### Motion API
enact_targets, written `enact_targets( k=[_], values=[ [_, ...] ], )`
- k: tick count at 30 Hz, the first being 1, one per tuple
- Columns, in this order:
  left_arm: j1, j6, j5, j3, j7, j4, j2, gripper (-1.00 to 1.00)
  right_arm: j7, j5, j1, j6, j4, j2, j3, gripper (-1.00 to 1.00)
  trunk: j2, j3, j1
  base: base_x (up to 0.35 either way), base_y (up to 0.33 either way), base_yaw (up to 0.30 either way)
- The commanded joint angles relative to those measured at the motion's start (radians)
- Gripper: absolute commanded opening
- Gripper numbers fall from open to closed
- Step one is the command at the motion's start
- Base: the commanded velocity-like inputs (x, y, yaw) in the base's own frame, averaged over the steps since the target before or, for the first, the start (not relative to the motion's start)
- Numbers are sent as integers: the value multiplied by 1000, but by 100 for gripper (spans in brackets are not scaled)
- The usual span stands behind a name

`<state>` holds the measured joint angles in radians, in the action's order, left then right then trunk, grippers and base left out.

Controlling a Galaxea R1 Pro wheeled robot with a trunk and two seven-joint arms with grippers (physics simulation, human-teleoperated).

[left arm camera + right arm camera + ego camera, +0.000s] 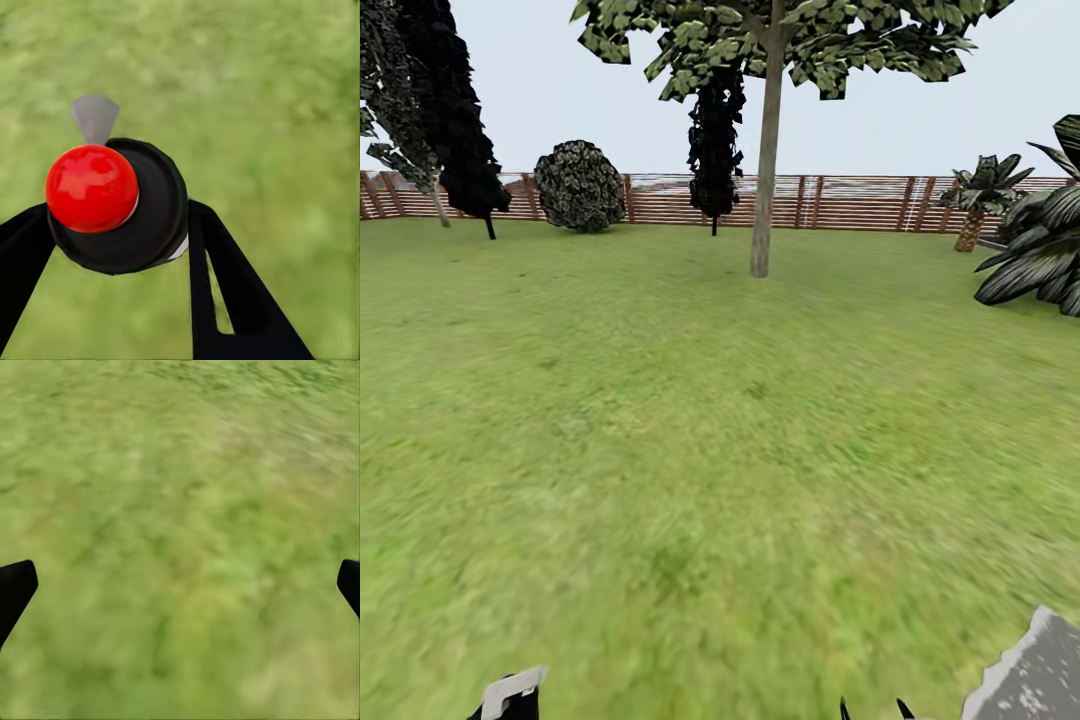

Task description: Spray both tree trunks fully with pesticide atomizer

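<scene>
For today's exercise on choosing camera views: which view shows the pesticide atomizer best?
The left wrist view: the pesticide atomizer sits large between the left gripper fingers, black body with a red round top and a grey nozzle. In the head view, a pale tip pokes up at the bottom edge, perhaps part of it. The right wrist view looks onto lawn.

Left claw (112, 247): flat, matte black, tapering fingers, one with a slot-like cutout. Right claw (180, 585): black fingertips.
</scene>
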<state>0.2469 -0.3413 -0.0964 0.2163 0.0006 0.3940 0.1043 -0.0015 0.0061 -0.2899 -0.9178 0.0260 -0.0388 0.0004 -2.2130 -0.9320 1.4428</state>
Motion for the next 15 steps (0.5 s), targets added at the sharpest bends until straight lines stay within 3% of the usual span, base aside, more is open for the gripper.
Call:
enact_targets(
  k=[1, 15],
  values=[
    [0, 0, 0, 0, 0, 0, 0, -100, 0, 0, 0, 0, 0, 0, 0, 100, 0, 0, 0, 340, 0, 0],
    [0, -1, 0, 0, -1, 0, 0, -100, 0, 0, 0, 0, 0, 0, 0, 100, 0, 0, 0, 340, 0, 0]
  ],
)
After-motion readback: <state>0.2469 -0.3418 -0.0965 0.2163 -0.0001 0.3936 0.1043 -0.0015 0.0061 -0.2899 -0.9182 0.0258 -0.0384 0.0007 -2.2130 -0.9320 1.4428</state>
